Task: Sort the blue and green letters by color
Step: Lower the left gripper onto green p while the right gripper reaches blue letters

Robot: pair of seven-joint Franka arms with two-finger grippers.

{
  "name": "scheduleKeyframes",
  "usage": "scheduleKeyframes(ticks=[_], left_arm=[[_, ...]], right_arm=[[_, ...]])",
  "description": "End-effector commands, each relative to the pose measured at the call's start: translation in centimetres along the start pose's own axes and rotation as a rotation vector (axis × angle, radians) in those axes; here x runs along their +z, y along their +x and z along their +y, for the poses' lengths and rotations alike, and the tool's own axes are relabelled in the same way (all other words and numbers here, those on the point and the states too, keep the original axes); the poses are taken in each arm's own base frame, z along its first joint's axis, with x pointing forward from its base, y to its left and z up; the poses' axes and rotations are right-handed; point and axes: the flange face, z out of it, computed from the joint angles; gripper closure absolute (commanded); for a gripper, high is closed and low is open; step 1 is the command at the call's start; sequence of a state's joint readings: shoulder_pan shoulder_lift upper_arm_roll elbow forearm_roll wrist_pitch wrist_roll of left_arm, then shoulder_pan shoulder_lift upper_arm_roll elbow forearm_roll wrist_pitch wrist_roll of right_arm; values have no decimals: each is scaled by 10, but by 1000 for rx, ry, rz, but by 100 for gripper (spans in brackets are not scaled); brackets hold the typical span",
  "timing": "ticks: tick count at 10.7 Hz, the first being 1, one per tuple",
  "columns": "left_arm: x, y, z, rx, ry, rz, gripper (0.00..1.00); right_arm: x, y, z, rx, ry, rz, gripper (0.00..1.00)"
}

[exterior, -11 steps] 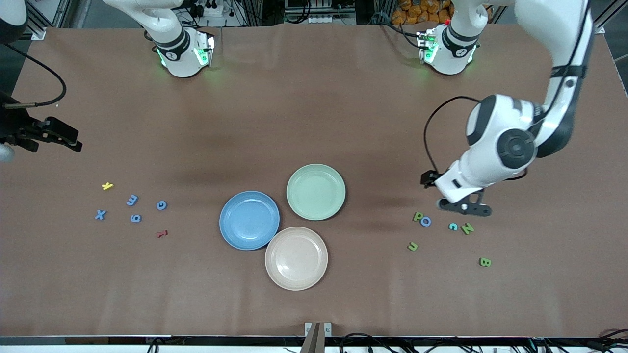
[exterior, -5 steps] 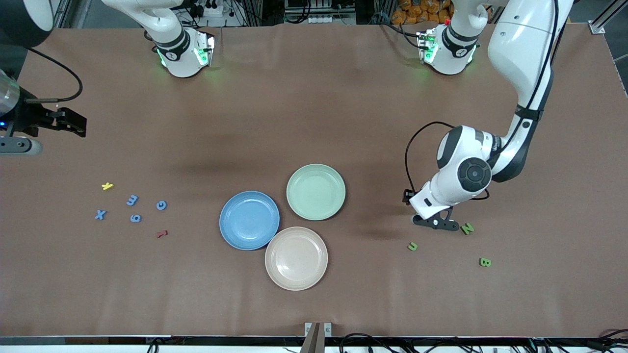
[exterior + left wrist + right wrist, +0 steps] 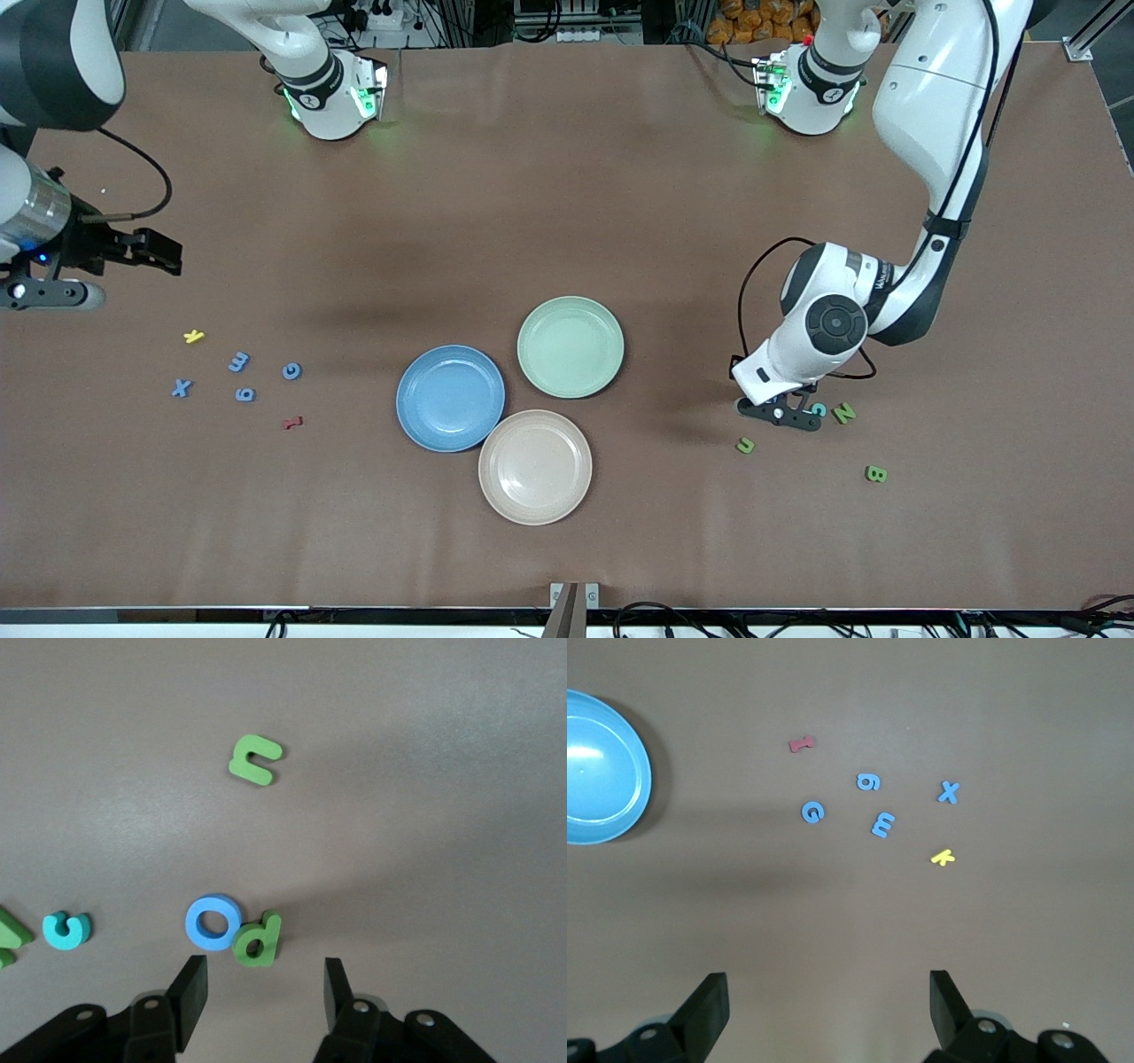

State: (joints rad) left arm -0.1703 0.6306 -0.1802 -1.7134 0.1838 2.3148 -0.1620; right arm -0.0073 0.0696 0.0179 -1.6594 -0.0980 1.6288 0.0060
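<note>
- Left gripper (image 3: 257,988) is down at the table near the left arm's end, its fingers (image 3: 190,990) parted and gripping nothing
- The green d (image 3: 259,940) lies just ahead of the gap between those fingers, clear of both, touching the blue O (image 3: 213,921) at its side
- The teal c (image 3: 819,409) lies near this gripper, apart from the O; the green N (image 3: 843,413) is just beside the c
- The green u (image 3: 746,446) lies alone, nearer the front camera than the gripper; the green B (image 3: 875,474) lies well apart, nearer the camera again
- Three plates sit mid-table, well apart from this gripper: green plate (image 3: 570,346), blue plate (image 3: 450,398), beige plate (image 3: 535,467); nothing lies in them
- Right gripper (image 3: 828,1010) hangs over bare table at the right arm's end, fingers spread wide and holding nothing
- Ahead of it on the table, well apart: blue letters X (image 3: 182,387), E (image 3: 238,361), G (image 3: 291,370) and 9 (image 3: 245,394) in a loose group
- Yellow k (image 3: 194,336) and dark red I (image 3: 292,423) lie at that group's edges
</note>
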Motion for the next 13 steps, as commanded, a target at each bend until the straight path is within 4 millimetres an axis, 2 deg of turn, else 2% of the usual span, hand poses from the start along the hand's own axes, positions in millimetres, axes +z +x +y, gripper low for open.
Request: scheduleKeyframes(ticks=[1,5,7,8,10,11,13], left_arm=[[15,5,10,45,68,17,43],[27,4,14,61,85,16,46],[34,3,12,88,114,13,47],[34,3,11,98,123,15,47],[36,3,12,111,136,15,47],[36,4,12,113,139,17,48],[38,5,12,118,143,18,50]], right_arm=[[41,6,-3,13,61,37,0],[106,32,9,59,123,21,0],[148,41,14,34,126,4,0],[181,39,18,44,126,35,0],[242,39,5,38,119,96,0],[265,43,-5,23,120,73,0],[290,47,-29,-13,118,57,0]])
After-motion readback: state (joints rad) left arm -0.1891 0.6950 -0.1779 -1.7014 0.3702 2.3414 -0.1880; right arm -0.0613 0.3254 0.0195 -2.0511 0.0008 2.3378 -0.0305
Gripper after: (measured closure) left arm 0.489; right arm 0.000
